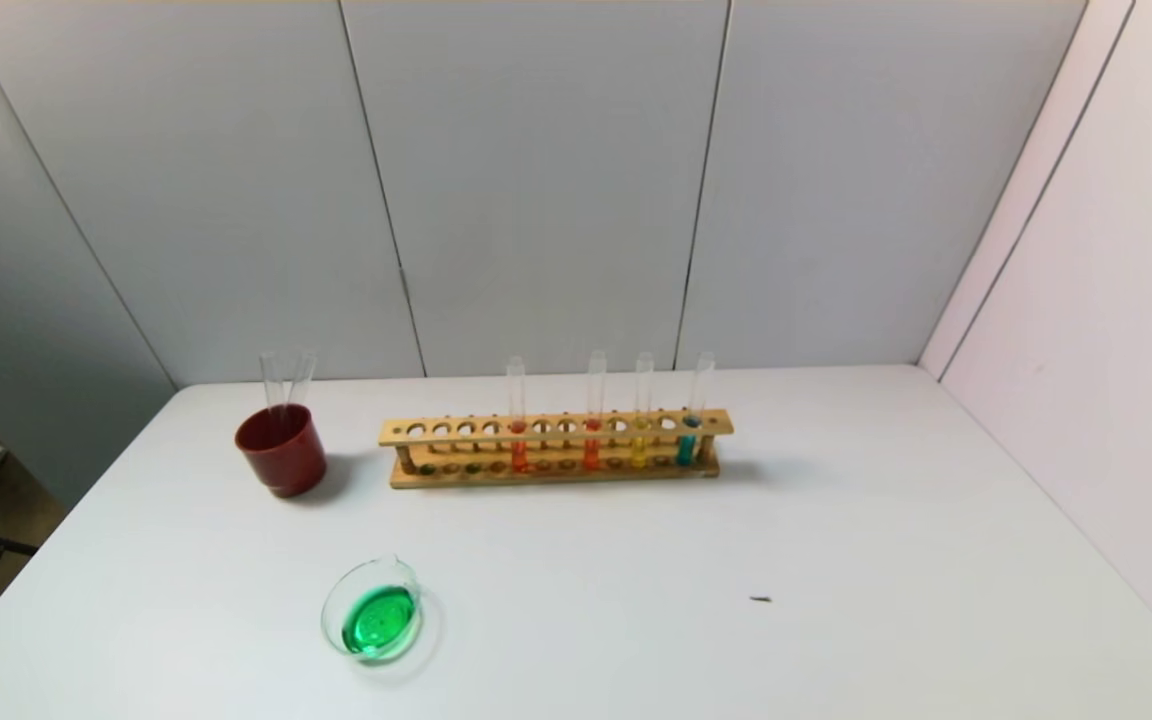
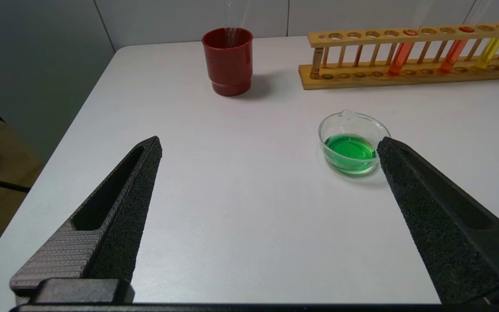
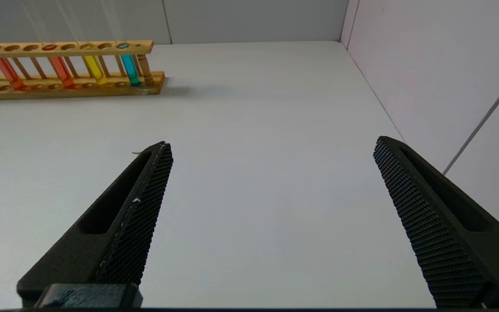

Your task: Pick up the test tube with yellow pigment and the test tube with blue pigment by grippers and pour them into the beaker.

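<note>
- The test tube with yellow pigment (image 1: 642,428) stands upright in the wooden rack (image 1: 556,449), long axis vertical, open mouth up and round bottom on the rack's base, in the second filled hole from the rack's right end.
- The test tube with blue pigment (image 1: 693,422) stands just beside it at the rack's right end, also upright with its mouth up.
- Two tubes with orange-red liquid (image 1: 517,430) stand upright farther left in the rack.
- The beaker (image 1: 374,609) sits nearer the robot than the rack's left end, well apart from it, and holds green liquid.
- A dark red cup (image 1: 281,449) stands just left of the rack, with two empty clear tubes leaning in it.
- The left gripper (image 2: 269,145) hovers over the white table (image 1: 836,560) near the beaker, fingers spread wide, holding nothing.
- The right gripper (image 3: 271,145) hovers on the robot's side of the rack's right end, fingers likewise spread, empty.
</note>
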Robot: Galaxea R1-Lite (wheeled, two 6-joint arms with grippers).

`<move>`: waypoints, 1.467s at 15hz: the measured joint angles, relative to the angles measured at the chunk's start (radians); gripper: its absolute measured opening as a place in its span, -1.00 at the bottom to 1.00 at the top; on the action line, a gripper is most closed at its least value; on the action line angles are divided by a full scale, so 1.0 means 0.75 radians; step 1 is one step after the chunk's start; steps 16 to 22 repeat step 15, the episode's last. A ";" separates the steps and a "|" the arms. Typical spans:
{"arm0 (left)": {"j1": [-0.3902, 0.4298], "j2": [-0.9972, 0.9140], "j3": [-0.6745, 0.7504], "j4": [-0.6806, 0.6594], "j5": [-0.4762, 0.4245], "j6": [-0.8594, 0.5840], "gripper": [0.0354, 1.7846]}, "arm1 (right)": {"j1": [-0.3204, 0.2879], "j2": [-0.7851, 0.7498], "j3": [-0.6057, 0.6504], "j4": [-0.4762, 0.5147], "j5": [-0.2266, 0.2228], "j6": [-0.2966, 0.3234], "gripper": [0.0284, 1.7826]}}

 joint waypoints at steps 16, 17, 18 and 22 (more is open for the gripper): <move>0.000 0.000 0.009 -0.026 0.002 -0.001 0.96 | 0.000 0.000 0.002 -0.002 -0.001 0.001 0.91; 0.000 0.000 0.009 -0.026 0.002 -0.001 0.96 | 0.000 0.000 0.002 -0.002 -0.001 0.001 0.91; 0.000 0.000 0.009 -0.026 0.002 -0.001 0.96 | 0.000 0.000 0.002 -0.002 -0.001 0.001 0.91; 0.000 0.000 0.009 -0.026 0.002 -0.001 0.96 | 0.000 0.000 0.002 -0.002 -0.001 0.001 0.91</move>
